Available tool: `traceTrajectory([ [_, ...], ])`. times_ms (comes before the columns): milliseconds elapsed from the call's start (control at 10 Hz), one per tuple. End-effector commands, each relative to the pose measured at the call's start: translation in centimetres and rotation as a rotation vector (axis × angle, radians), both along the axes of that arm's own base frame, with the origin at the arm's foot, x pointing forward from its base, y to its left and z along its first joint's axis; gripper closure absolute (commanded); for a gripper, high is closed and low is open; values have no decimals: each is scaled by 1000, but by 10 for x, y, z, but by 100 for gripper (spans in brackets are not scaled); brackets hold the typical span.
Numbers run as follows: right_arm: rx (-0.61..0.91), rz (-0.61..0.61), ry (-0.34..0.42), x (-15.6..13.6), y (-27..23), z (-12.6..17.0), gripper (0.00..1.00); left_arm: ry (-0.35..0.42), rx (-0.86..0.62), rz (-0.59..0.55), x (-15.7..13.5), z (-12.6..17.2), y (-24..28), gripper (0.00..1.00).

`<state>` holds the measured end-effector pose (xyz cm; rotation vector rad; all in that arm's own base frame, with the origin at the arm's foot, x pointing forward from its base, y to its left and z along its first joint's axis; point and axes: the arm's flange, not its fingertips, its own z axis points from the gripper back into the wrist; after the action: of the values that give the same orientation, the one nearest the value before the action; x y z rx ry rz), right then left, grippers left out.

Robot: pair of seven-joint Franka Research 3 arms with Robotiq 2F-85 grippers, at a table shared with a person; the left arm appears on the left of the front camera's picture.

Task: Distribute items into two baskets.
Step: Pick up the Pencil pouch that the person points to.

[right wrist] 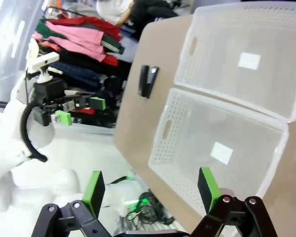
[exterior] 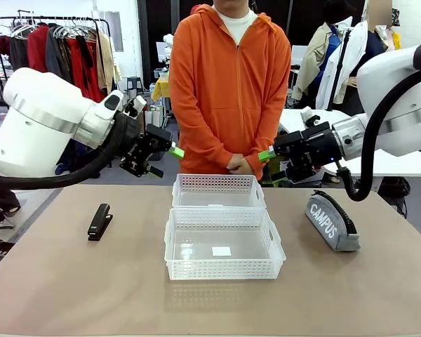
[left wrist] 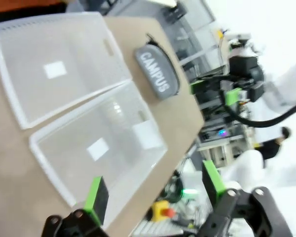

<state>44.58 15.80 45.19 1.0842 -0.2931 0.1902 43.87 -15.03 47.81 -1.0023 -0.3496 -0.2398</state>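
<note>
Two translucent white baskets stand end to end at the table's middle, the near one [exterior: 224,269] and the far one [exterior: 217,183], both with nothing in them. The black stapler [exterior: 99,221] lies to their left, the grey CAMPUS pouch [exterior: 331,221] to their right. My left gripper [exterior: 174,151] hovers open above the table, left of the far basket. My right gripper [exterior: 268,154] hovers open right of it. The left wrist view has open fingers [left wrist: 95,198] over both baskets [left wrist: 45,159] and the pouch [left wrist: 155,71]. The right wrist view has both baskets [right wrist: 160,165] and the stapler [right wrist: 148,80].
A person in an orange hoodie [exterior: 228,84] stands at the far edge with hands clasped just behind the far basket. A clothes rack [exterior: 56,42] is at the back left. Bare tabletop [exterior: 70,281] lies in front of the baskets.
</note>
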Motion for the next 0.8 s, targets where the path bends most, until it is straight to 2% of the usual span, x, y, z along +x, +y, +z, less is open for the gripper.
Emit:
traceTrajectory([
  [0, 111, 38, 9, 13, -2, 0, 0, 46, -115, -16, 7, -15, 4, 0],
  [100, 131, 31, 8, 16, -3, 0, 0, 58, -164, -22, 8, -16, 4, 0],
  [200, 45, 16, 22, 4, -4, 0, 0, 36, -67, 1, 2, -6, 4, 0],
  [500, 45, 16, 22, 4, -4, 0, 0, 36, -67, 1, 2, -6, 4, 0],
  [600, 66, 25, 36, 7, -4, -1, 0, 51, -88, -2, 3, -11, 6, 0],
  [700, 189, 35, 77, 17, -7, 6, 0, 142, -161, 0, 12, -5, 10, 0],
])
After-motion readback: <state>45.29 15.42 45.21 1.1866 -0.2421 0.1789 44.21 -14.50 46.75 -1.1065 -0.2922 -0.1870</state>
